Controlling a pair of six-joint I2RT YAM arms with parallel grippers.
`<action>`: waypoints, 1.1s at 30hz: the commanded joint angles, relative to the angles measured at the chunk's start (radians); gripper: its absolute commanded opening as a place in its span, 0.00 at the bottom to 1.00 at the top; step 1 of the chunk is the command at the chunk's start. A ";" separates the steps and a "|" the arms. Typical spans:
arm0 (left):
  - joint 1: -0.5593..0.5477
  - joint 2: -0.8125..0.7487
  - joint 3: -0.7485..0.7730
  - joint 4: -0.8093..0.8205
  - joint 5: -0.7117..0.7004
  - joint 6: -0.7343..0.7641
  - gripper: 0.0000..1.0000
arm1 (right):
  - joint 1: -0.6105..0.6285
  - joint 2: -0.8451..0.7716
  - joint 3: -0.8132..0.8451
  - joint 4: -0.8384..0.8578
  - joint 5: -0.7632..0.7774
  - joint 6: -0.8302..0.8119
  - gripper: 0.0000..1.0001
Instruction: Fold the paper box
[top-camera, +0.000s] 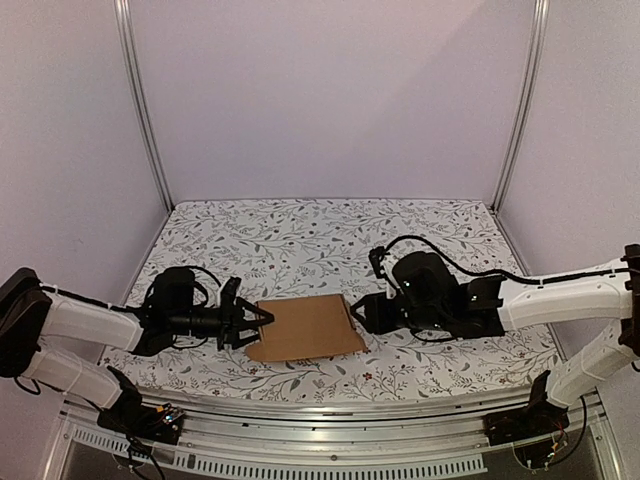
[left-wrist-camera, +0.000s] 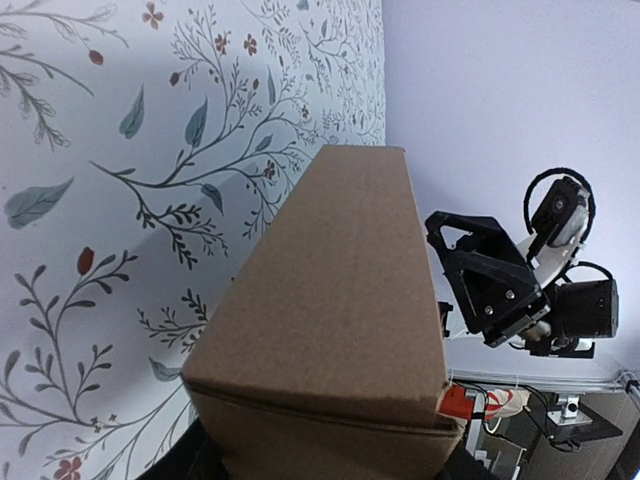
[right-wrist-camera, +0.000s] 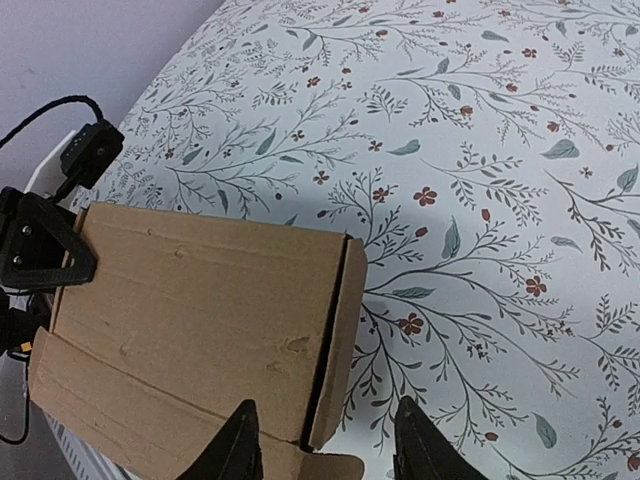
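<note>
Left wrist sees paper box (left-wrist-camera: 330, 300) cut off below.

Body check: two arms, white links, black ends.
Shells of the left arm (top-camera: 80, 325) and right arm (top-camera: 560, 290) are white behind the fingers, with black motor housings. The left gripper (top-camera: 257, 325) and right gripper (top-camera: 354, 312) are black, with triangular screw-fastened finger plates (left-wrist-camera: 490, 285). A black cable (top-camera: 450, 258) loops behind the right fingers.

A cloth (top-camera: 300, 230) printed with grey-green sprigs and small red flowers spreads beneath and beyond the left gripper (top-camera: 258, 328) and the right gripper (top-camera: 356, 314), plain pale walls (top-camera: 330, 90) and silvery posts (top-camera: 145, 110) stand far ahead of them, and a metal rail (top-camera: 330, 418) runs behind.
</note>
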 joint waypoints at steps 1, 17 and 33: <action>0.040 -0.045 0.030 -0.074 0.041 0.006 0.16 | 0.011 -0.095 0.031 -0.101 -0.078 -0.204 0.48; 0.077 -0.042 -0.041 0.120 0.187 -0.306 0.04 | 0.262 -0.123 0.193 -0.314 -0.038 -1.102 0.99; 0.077 -0.017 -0.130 0.368 0.358 -0.461 0.04 | 0.378 -0.145 -0.018 -0.073 0.293 -1.411 0.99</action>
